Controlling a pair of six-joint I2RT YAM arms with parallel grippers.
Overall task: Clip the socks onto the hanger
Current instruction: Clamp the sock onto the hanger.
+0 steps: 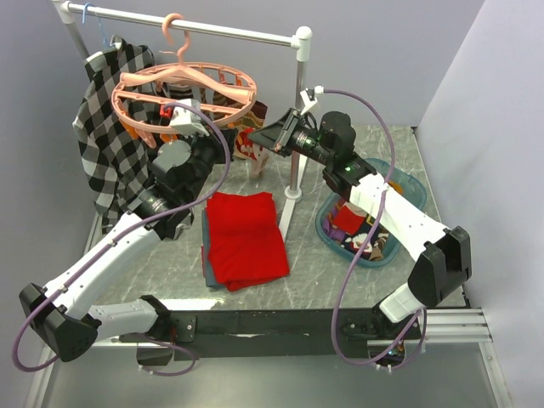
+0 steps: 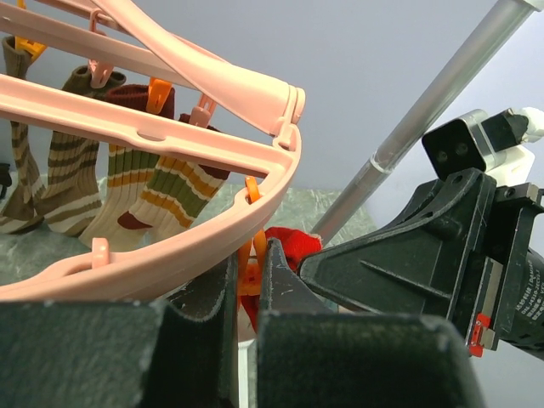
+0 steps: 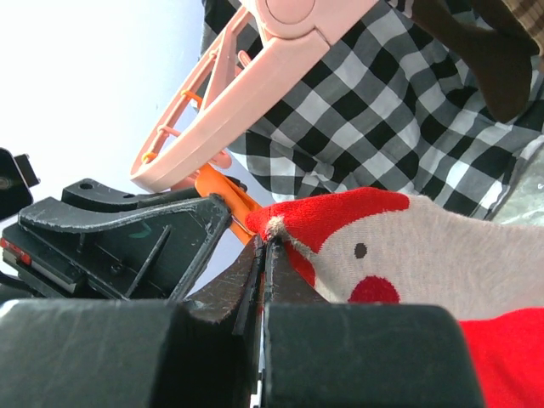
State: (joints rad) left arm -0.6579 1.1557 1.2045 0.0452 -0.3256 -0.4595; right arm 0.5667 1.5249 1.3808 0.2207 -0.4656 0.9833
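The salmon-pink hanger (image 1: 183, 89) hangs by its hook from the white rail. My left gripper (image 1: 240, 142) is under its right rim, shut on an orange clip (image 2: 248, 274) that dangles from the ring (image 2: 170, 255). My right gripper (image 1: 260, 139) meets it from the right, shut on the cuff of a red-and-cream sock (image 3: 382, 242), whose red edge (image 2: 293, 246) sits right against that clip (image 3: 223, 191). Several brown and cream striped socks (image 2: 127, 195) hang clipped on the far side of the hanger (image 3: 246, 93).
The black-and-white checked shirt (image 1: 110, 144) hangs at the left of the rail. The white stand's post (image 1: 295, 136) is just behind my right gripper. A folded red cloth (image 1: 246, 238) lies on the table. A blue basket's rim (image 1: 406, 183) holds more socks at the right.
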